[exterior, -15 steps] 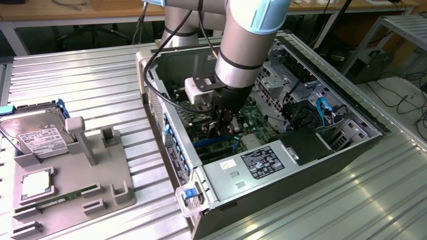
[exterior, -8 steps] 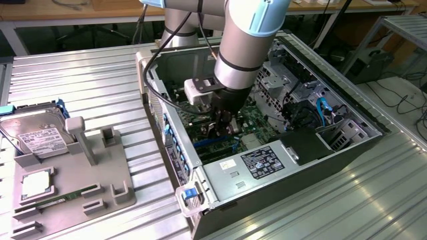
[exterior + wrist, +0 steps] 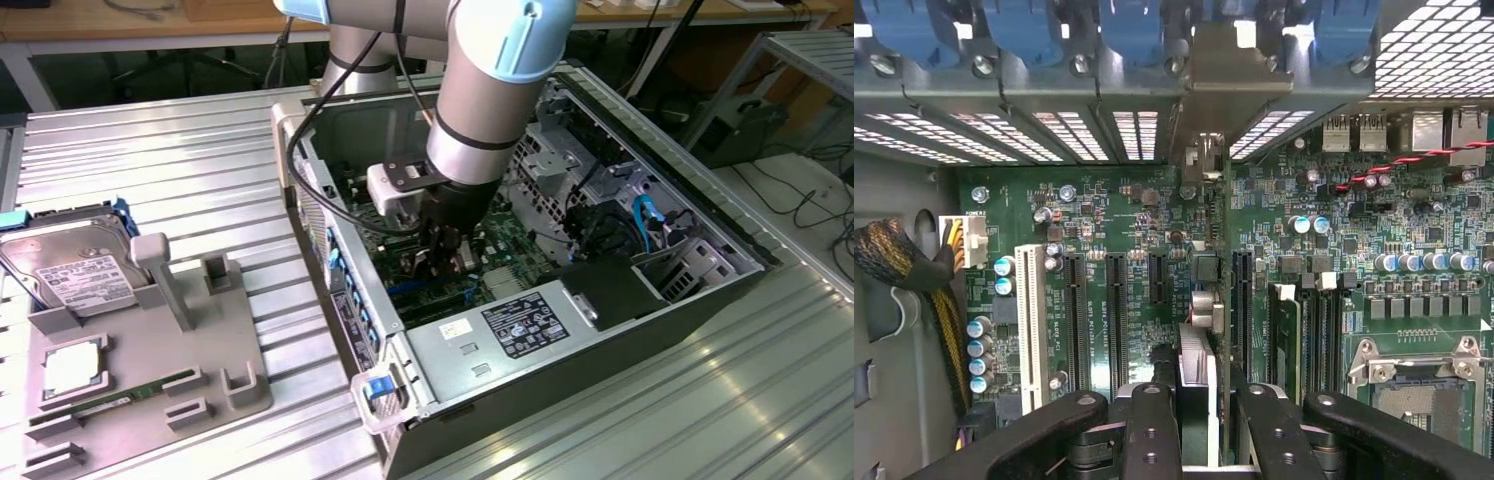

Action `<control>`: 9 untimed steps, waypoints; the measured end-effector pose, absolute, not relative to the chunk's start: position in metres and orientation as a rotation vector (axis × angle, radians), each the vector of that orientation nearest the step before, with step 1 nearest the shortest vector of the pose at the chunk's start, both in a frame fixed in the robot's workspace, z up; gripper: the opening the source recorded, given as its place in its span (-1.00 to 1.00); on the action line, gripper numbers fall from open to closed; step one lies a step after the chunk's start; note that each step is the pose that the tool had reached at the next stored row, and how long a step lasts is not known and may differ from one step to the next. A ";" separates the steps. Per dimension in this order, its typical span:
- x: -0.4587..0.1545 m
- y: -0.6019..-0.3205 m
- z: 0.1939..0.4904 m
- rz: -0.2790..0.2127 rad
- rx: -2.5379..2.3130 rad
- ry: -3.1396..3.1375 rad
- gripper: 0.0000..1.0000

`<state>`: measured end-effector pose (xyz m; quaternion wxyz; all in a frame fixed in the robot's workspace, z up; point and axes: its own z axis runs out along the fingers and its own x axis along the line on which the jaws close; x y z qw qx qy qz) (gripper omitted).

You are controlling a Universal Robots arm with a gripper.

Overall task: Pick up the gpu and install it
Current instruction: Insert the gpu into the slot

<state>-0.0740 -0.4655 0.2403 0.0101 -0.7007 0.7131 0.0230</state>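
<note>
The gpu point(image 3: 1204, 300) appears edge-on in the wrist view, a thin card standing upright over the motherboard point(image 3: 1124, 220) between the black expansion slots point(image 3: 1116, 320). Its metal end bracket point(image 3: 1219, 75) sits against the case's rear slot openings. My gripper point(image 3: 1209, 400) is shut on the card, one black finger point(image 3: 1154, 420) on each side. In the exterior view my gripper point(image 3: 441, 255) reaches down inside the open computer case point(image 3: 641, 330), with the gpu point(image 3: 430, 270) dark beneath it. Whether the card's edge is seated in a slot I cannot tell.
A white slot point(image 3: 1032, 330), a braided cable bundle point(image 3: 904, 270) and the CPU socket point(image 3: 1424, 370) flank the card. A power supply point(image 3: 521, 325) fills the case's near end. On the exterior view's left, a grey fixture point(image 3: 174, 350) holds a hard drive point(image 3: 74, 270), a processor point(image 3: 74, 365) and a green memory stick point(image 3: 114, 400).
</note>
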 end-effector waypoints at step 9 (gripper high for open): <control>-0.074 -0.465 0.240 0.072 -2.187 2.226 -0.44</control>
